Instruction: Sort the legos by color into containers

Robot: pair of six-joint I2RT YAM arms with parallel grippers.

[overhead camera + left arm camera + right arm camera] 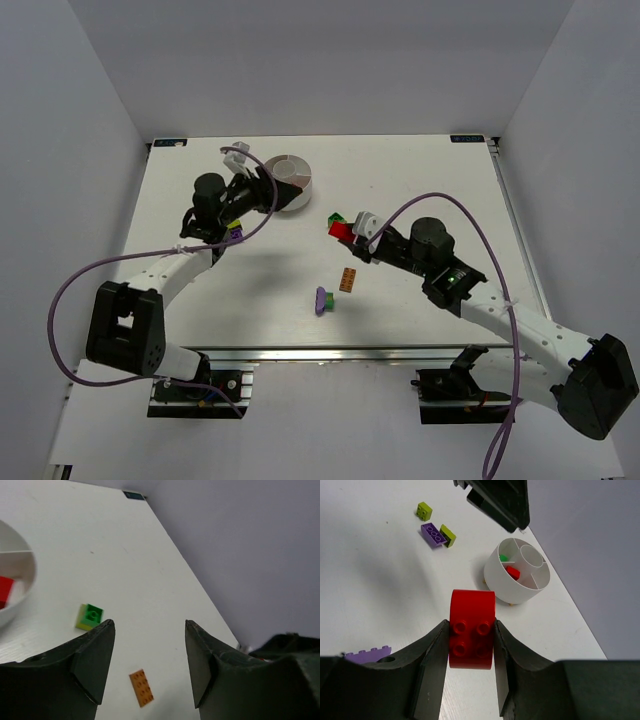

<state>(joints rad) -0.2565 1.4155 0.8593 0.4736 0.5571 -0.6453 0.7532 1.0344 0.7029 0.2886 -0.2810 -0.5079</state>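
Nearest the left edge of the table [450, 180] I see a purple brick with a lime one against it [434, 534], and a lone lime brick [424, 511] just beside them, all close to the left arm.

The left gripper [149, 630] reaches across the near side of the white dish [296, 196]. Its jaws stand well apart with nothing between them, only the table and the orange brick on it showing through the gap.

The dish stands toward the far edge, left of centre. In the right wrist view it holds a green piece [503, 558] and a small red piece [512, 572], both in the wedge sections rather than the centre well.

Around the middle of the table, a second purple brick [322, 300] lies toward the near edge. An orange brick [349, 280] lies flat just to its right and a little farther back.

Farther back, a green brick on a lime base [90, 616] rests on the table just beside my right gripper's load.

The right gripper [471, 623] is partly closed, and both its fingers press the sides of a red brick [472, 640], studs facing the wrist camera. The brick is held clear of the table, right of the dish and well apart from it.
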